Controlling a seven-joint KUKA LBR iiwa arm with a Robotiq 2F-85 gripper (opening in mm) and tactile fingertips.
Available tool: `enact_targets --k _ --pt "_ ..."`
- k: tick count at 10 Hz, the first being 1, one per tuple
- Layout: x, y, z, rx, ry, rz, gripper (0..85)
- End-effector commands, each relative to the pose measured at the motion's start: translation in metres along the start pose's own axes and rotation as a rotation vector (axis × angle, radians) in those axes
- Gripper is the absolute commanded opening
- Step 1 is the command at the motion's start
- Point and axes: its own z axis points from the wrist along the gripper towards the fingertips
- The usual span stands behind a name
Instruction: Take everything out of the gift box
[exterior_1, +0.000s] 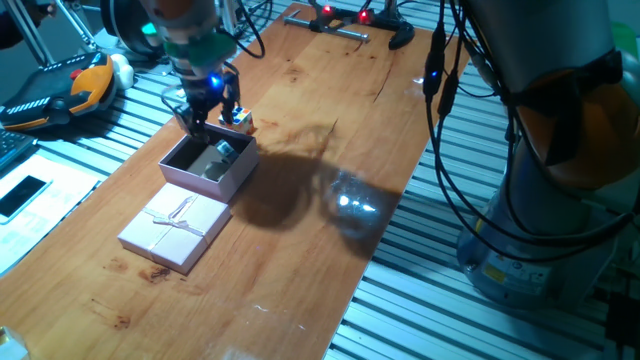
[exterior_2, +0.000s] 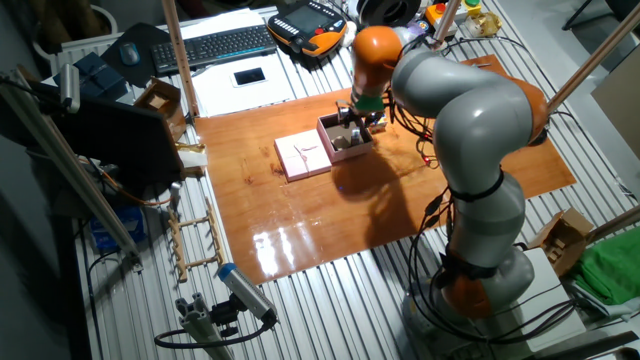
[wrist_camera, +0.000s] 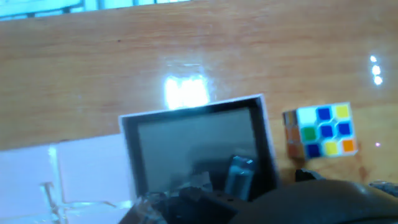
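Observation:
The pale pink gift box (exterior_1: 232, 178) stands open on the wooden table, its dark lining showing, also in the hand view (wrist_camera: 193, 111) and the other fixed view (exterior_2: 330, 130). A greyish block (exterior_1: 220, 153) (wrist_camera: 239, 172) lies inside it. The multicoloured puzzle cube (exterior_1: 241, 120) (wrist_camera: 322, 130) sits on the table just outside the box's far corner. My gripper (exterior_1: 210, 112) hangs over the box's far edge, open, with nothing between its fingers. The right finger is close beside the puzzle cube.
The pink lid (exterior_1: 175, 230) (exterior_2: 303, 156) with its ribbon bow lies flat on the table against the box's near side. A yellow-black pendant (exterior_1: 60, 90) lies off the table's left edge. A black bracket (exterior_1: 400, 35) lies at the table's far end.

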Motion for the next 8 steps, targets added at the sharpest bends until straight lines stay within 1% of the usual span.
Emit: enact_targets --k 1,2,5,8 --pt "0.003 0.0 0.006 -0.001 -0.006 0.01 61.7" --pt "0.005 -0.001 0.012 -0.004 -0.008 0.022 61.7" --pt "0.004 -0.004 0.027 -0.013 -0.014 0.041 61.0" --pt "0.004 -0.004 0.035 -0.006 -0.019 0.056 59.0"
